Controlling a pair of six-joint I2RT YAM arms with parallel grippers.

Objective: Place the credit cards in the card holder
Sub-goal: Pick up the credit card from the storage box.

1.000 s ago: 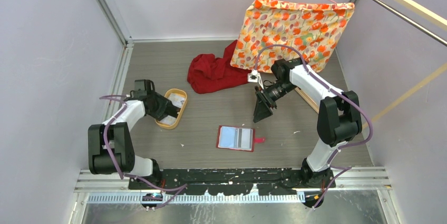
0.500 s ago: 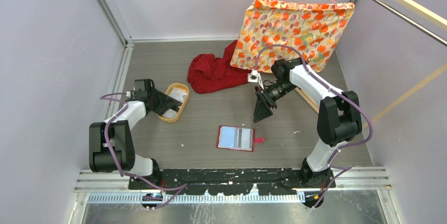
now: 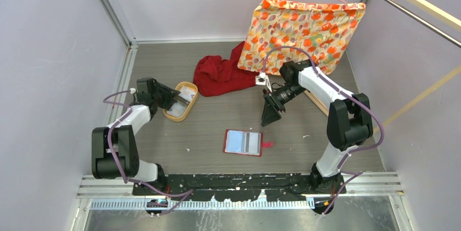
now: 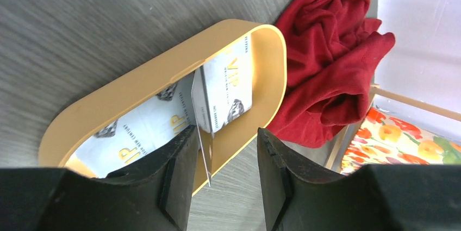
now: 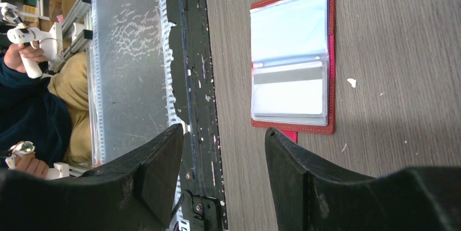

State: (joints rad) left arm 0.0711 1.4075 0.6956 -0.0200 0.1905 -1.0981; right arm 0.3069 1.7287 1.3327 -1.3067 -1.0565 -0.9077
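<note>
The card holder [image 3: 243,142], a red wallet, lies open on the table with pale clear pockets up; it also shows in the right wrist view [image 5: 291,57]. Several whitish credit cards [image 4: 231,81] lie in a tan oval tray [image 4: 136,73] at the left [image 3: 186,83]. My left gripper [image 3: 173,99] is at the tray's near rim, jaws apart [image 4: 225,133]. One card [image 4: 202,114] stands on edge against the inner face of one finger, not pinched. My right gripper [image 3: 269,119] hangs open and empty above the table, beyond the holder [image 5: 223,130].
A crumpled red cloth [image 3: 220,74] lies just behind the tray [image 4: 326,62]. A floral fabric bag [image 3: 304,30] hangs on a hanger at the back right. Walls enclose the table on the left, back and right. Wooden bars cross the right side.
The left gripper and the tan tray have shifted away from me, toward the red cloth. The right arm and the card holder have not moved.
</note>
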